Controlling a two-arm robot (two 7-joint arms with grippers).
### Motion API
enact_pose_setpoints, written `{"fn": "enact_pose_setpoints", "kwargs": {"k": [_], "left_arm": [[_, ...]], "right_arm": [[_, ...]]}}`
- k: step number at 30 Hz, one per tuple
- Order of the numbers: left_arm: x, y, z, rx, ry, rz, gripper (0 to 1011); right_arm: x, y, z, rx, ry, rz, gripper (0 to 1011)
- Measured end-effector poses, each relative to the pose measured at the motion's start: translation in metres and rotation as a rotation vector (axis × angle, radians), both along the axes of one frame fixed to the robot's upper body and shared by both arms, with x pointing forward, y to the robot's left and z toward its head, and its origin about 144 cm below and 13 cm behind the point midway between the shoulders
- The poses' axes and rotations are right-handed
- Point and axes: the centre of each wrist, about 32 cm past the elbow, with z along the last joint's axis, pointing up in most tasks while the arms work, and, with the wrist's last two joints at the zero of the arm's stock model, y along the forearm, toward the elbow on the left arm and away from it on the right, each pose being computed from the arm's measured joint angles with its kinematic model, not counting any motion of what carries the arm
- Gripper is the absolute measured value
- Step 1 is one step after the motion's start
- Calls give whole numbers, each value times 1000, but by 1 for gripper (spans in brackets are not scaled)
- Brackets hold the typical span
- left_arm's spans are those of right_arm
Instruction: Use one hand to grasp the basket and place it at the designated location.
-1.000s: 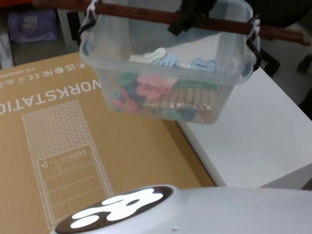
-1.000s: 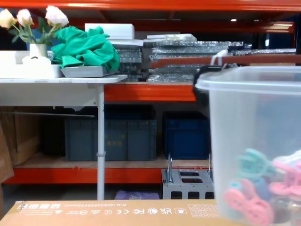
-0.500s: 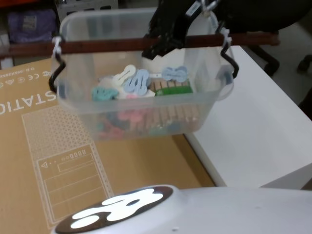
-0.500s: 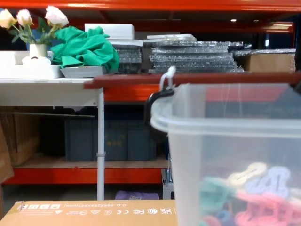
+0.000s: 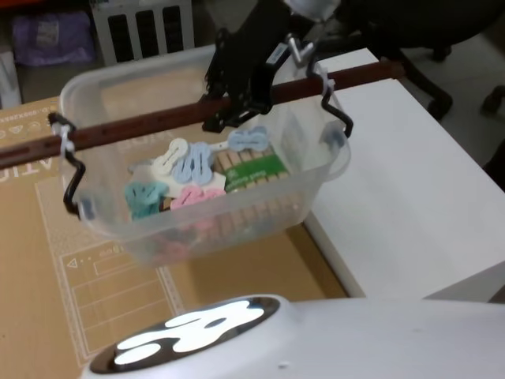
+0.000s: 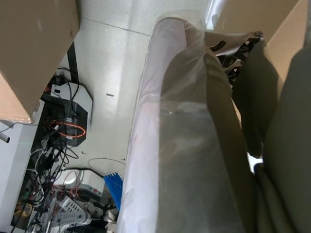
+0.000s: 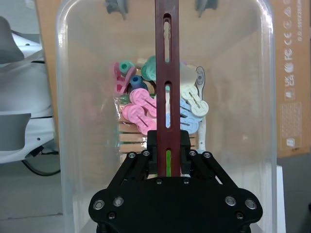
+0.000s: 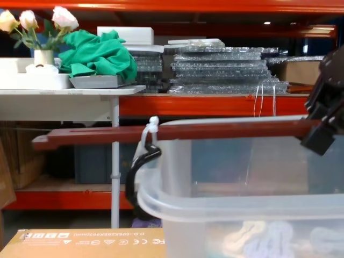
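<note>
My right gripper [image 5: 237,99] is shut on the reddish-brown bar handle [image 5: 142,128] of the basket [image 5: 237,229], near the bar's middle, and holds it up in the air. The basket is a translucent tub tilted slightly, hanging over the cardboard box [image 5: 31,260] beside the white table [image 5: 410,197]. Pastel clips and wooden pegs [image 5: 189,170] lie in its bottom. In the right wrist view the black gripper [image 7: 167,155] clamps the slotted handle [image 7: 166,73] above the basket's rim [image 7: 65,97]. From the chest, the handle [image 8: 161,133], a black side bracket [image 8: 137,172] and the basket [image 8: 242,209] sit close, with the gripper [image 8: 325,123] at the right.
A small grey metal crate [image 5: 142,28] stands on the floor beyond the box. Orange shelving [image 8: 177,105] with stacked goods and a white table holding green cloth [image 8: 99,54] lie ahead. Floor with cables [image 6: 63,126] shows in the left wrist view.
The basket has swung left and come down toward me, from over the table's edge to over the cardboard box. The right gripper's hold on the handle is unchanged.
</note>
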Motion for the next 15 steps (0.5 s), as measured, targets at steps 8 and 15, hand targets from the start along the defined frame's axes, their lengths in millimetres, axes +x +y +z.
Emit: {"fn": "enact_pose_setpoints", "kwargs": {"k": [8,15], "left_arm": [[0,0,0,0,0,0,0],[0,0,0,0,0,0,0]], "right_arm": [[7,11,-16,16,9,72,240],[9,18,-32,40,-3,89,240]]}}
